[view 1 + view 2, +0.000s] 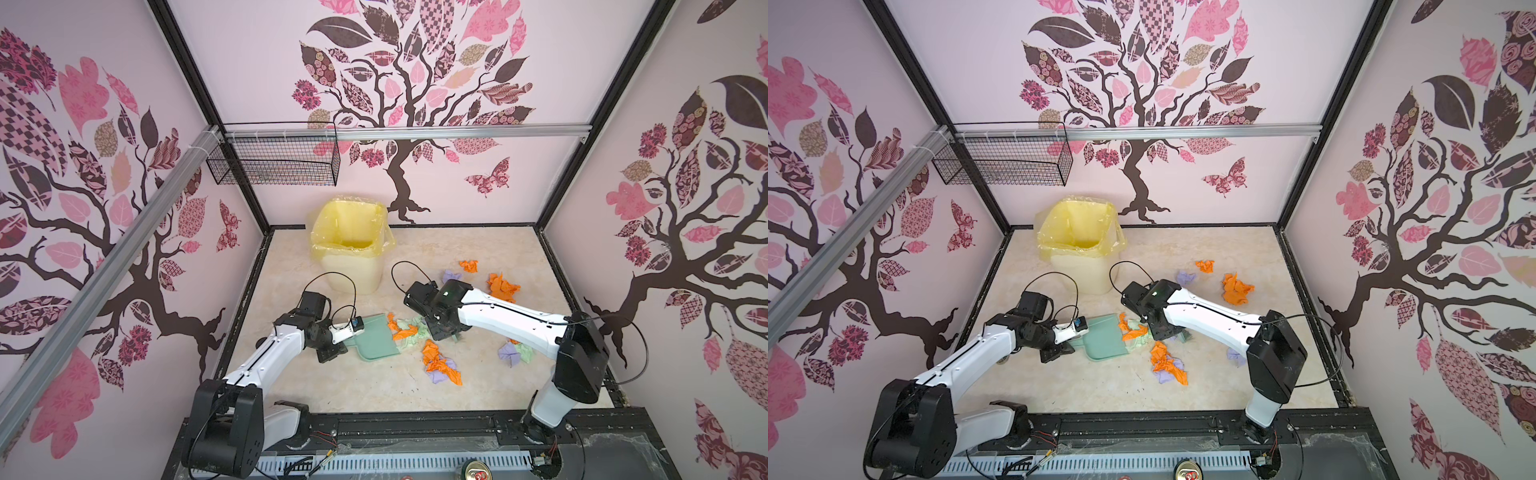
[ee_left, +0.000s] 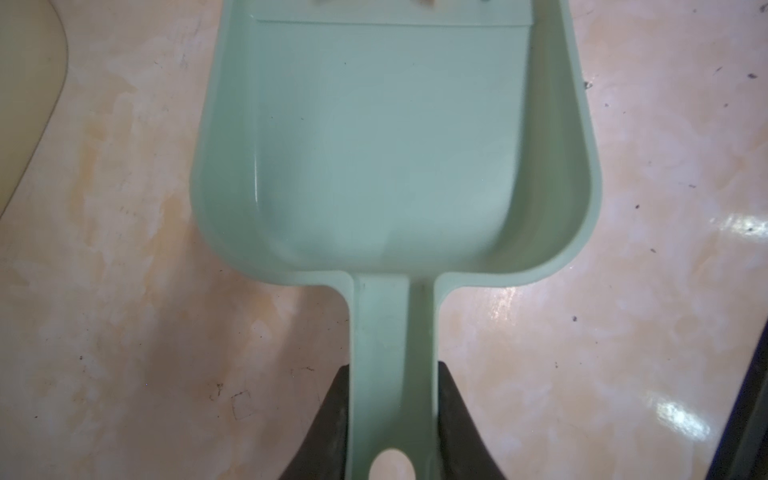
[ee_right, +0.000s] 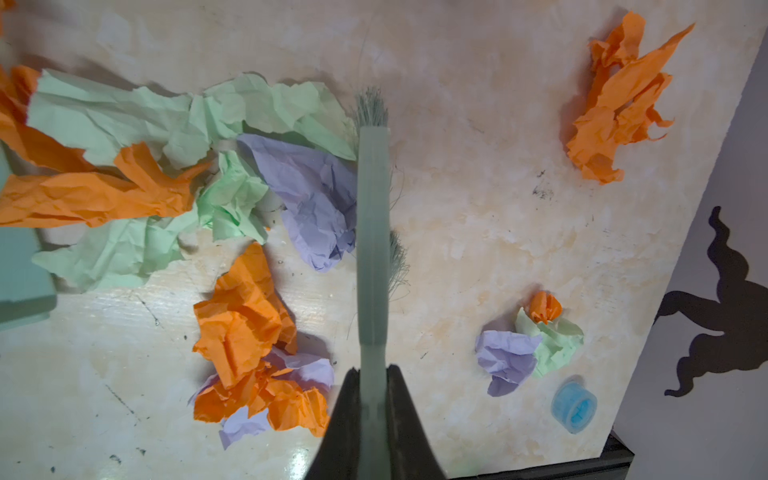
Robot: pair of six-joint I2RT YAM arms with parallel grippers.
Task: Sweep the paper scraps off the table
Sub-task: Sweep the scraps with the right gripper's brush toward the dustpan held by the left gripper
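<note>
One dustpan [image 1: 376, 343], one brush [image 3: 373, 208], many scraps [image 1: 503, 287]

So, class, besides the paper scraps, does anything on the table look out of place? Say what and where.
A small blue plastic ring lies near the edge of the table, beside a lavender and green wad. It is plastic, not paper.

We see two matching arms, the left arm [image 1: 266, 357] at 8 o'clock and the right arm [image 1: 511, 316] at 4 o'clock in both top views: smooth white shells dotted with dark screws, between bulky black joint housings. A thin black cable [image 1: 330, 273] loops over each wrist (the left wrist adds a small white block [image 1: 353, 325], blue-patched). The right gripper [image 3: 373, 370] has black wedge-shaped fingers [image 3: 345, 424].
</note>
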